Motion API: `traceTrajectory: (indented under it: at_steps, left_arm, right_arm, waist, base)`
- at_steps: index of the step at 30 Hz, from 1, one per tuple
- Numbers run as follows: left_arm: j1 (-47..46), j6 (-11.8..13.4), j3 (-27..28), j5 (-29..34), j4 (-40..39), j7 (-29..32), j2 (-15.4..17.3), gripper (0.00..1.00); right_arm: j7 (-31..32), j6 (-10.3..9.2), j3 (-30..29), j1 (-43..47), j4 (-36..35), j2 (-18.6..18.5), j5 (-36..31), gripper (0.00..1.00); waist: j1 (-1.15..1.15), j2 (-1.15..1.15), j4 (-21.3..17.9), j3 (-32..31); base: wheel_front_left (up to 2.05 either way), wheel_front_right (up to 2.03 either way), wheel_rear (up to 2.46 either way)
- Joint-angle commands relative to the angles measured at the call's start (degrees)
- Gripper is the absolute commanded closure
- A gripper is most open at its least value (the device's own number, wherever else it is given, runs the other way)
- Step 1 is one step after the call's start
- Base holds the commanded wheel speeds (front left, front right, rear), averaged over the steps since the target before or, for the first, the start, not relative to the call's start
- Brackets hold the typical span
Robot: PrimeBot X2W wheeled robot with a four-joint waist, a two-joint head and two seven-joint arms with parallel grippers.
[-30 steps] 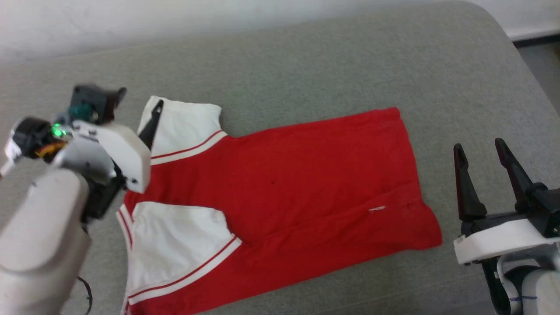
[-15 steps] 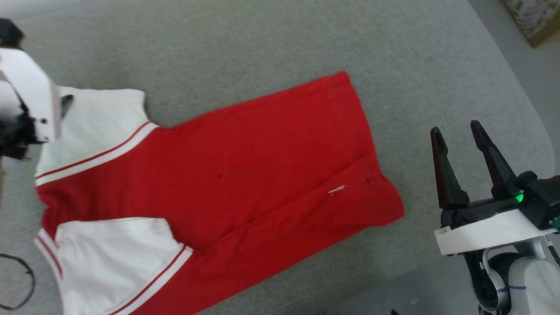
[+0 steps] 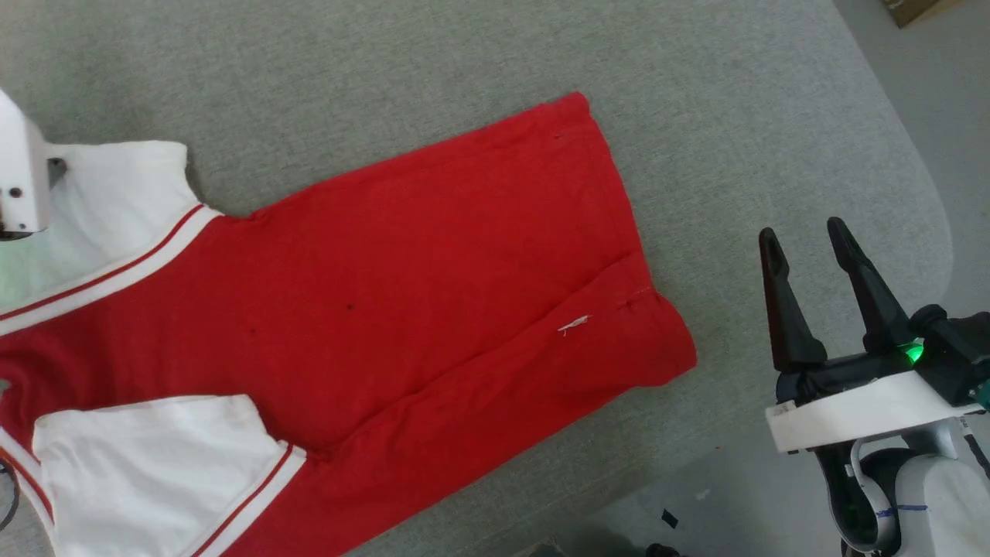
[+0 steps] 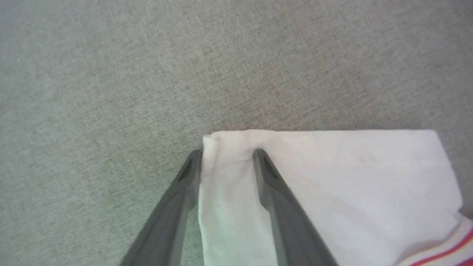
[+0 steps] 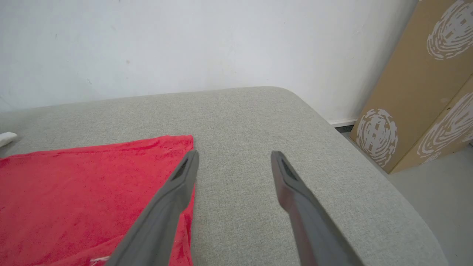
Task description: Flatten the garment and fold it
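The garment (image 3: 425, 271) lies spread on the grey cushion with its plain red side up, white sleeves to the left and hem to the right. A fold line and a small white thread (image 3: 574, 326) cross its lower right part. In the left wrist view my left gripper (image 4: 228, 153) straddles the outer corner of the far white sleeve (image 4: 332, 184). Its fingers stand apart with sleeve cloth between them. My right gripper (image 3: 804, 232) hovers open off the hem's right side, holding nothing. The right wrist view shows the right gripper (image 5: 235, 153) beside the garment's hem corner (image 5: 74, 192).
The grey cushion (image 3: 387, 77) ends in a rounded edge at the right, with floor (image 3: 951, 93) beyond. A patterned cardboard box (image 5: 425, 92) leans against the white wall (image 5: 184, 37). A black cable loop (image 3: 9, 495) shows at the lower left edge.
The head camera has swung right and down, so the garment sits further left in the picture. The garment's shape looks unchanged, but both grippers have moved lower, the left one down to the far white sleeve's corner.
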Motion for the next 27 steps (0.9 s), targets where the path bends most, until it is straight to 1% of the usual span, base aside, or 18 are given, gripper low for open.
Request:
traceTrajectory:
  at_steps: [1, 5, 8, 11, 13, 15, 20, 22, 27]
  left_arm:
    - [2.50, -0.23, -1.32, -0.42, 1.02, 0.88, -1.53, 1.00]
    - [2.33, 0.22, -1.05, 0.38, -0.45, -3.56, -1.98, 1.00]
    - [2.30, 0.37, -0.28, 0.39, -0.71, -8.16, -2.72, 1.00]
    - [2.68, -0.23, -0.19, 0.79, -1.18, -13.41, -3.46, 1.00]
    - [3.17, -0.69, 0.60, -0.04, -1.95, -17.96, -4.79, 1.00]
    - [4.07, -1.07, 0.93, -0.72, -2.91, -21.43, -6.11, 1.00]
    - [7.81, -1.91, -0.22, -0.88, -7.80, -27.96, -8.42, 1.00]
    - [9.39, -2.14, -0.80, -1.07, -10.92, -29.67, -9.16, 1.00]
    - [12.96, -2.11, -2.70, -0.75, -19.86, -31.42, -10.46, 1.00]
  right_arm:
    - [0.00, -0.12, -0.02, -0.58, 0.19, 0.18, 0.25, 0.00]
    - [0.79, -0.12, -0.48, -0.47, 0.80, 0.18, -0.62, 0.00]
    - [2.10, -0.12, -1.21, -0.50, 1.09, 0.18, -2.29, 0.00]
    - [4.64, -0.12, -1.97, -0.73, 0.77, 0.18, -4.17, 0.00]
    - [7.45, -0.12, -1.85, -0.97, 0.38, -0.44, -4.92, 0.00]
    - [11.24, -0.12, -0.83, -1.23, 0.03, -3.42, -5.16, 0.00]
    - [22.73, -0.12, 1.39, -3.81, -0.44, -11.58, 0.13, 0.00]
    - [27.25, -0.12, 3.23, -5.68, -0.12, -16.08, 1.71, 0.00]
    - [35.50, -0.12, 6.57, -12.11, 3.38, -24.49, 6.12, 0.00]
  waist:
    - [0.01, 0.00, 0.58, 0.23]
    - [0.01, 0.00, 2.17, -0.55]
    - [0.01, 0.00, 3.88, -2.08]
    - [0.01, 0.00, 6.13, -4.08]
    - [0.01, 0.00, 7.83, -5.33]
    - [0.01, 0.00, 9.92, -6.52]
    - [0.01, 0.00, 15.09, -8.46]
    - [0.01, 0.00, 17.07, -8.67]
    - [0.01, 0.00, 22.14, -8.07]
  base:
    - [0.00, 0.00, 0.00]
    - [0.00, 0.00, 0.00]
    - [0.00, 0.00, 0.00]
    - [0.00, 0.00, 0.00]
    - [0.00, 0.00, 0.00]
    - [0.00, 0.00, 0.00]
    - [0.00, 0.00, 0.00]
    - [0.00, 0.00, 0.00]
    - [0.00, 0.00, 0.00]
